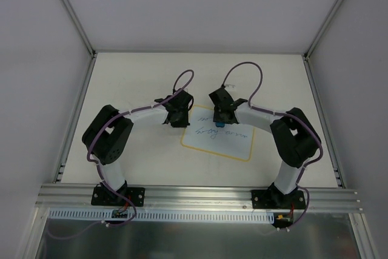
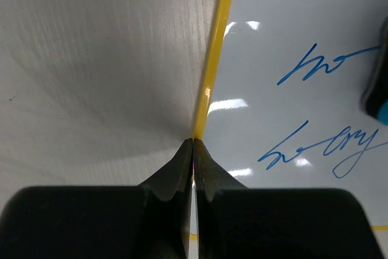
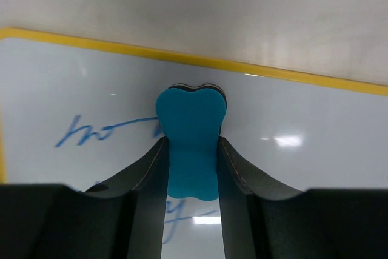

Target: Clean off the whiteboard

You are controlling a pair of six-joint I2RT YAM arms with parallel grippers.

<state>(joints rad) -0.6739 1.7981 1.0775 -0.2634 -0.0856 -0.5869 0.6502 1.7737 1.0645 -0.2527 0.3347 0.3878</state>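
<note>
Whiteboard (image 1: 218,141): lies flat on the worktop (image 1: 133,89), slightly askew, midway between the two arms. I count it as unwiped. Blue handwriting (image 2: 324,65) reads clearly in both wrist views, at least two lines of it, unsmudged. The stretch of board to the right of the eraser in the right wrist view is bare, but I cannot tell whether it was wiped or never written on. My judgement: the erasing is at its very start, with nearly all of it left.

Eraser (image 3: 191,128): bright blue block with a dark underside, standing on the board's far half, close to the yellow border (image 3: 273,71) and at the end of the upper line of writing.

Right tool (image 3: 191,142): pinching the eraser by its two sides, jaws only as far apart as the block is wide.

Left tool (image 2: 193,144): pressed together with nothing between the tips, which meet right on the board's left yellow edge; I take this as pinning the board.

Left arm (image 1: 109,134): elbow swung outward, forearm reaching in to the middle of the board's left edge.

Right arm (image 1: 294,137): mirrored, elbow out, wrist pitched down over the board
</note>
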